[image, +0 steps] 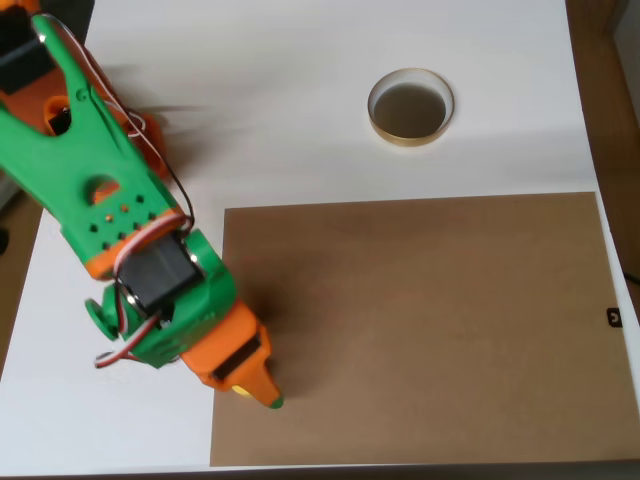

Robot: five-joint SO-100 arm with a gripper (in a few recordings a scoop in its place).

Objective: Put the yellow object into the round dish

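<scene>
Pincer [258,392] low over yellow object [241,390], likely grasping; closure unclear. Round dish [410,108] well apart.

Brown board [420,330] (flat) on white table [280,100].

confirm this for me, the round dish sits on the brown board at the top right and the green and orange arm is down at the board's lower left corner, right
Not quite. In the overhead view the round dish sits on the white table, above the brown board's top edge and clear of it, not on the board. The rest holds: the green and orange arm reaches to the board's lower left corner.
</scene>
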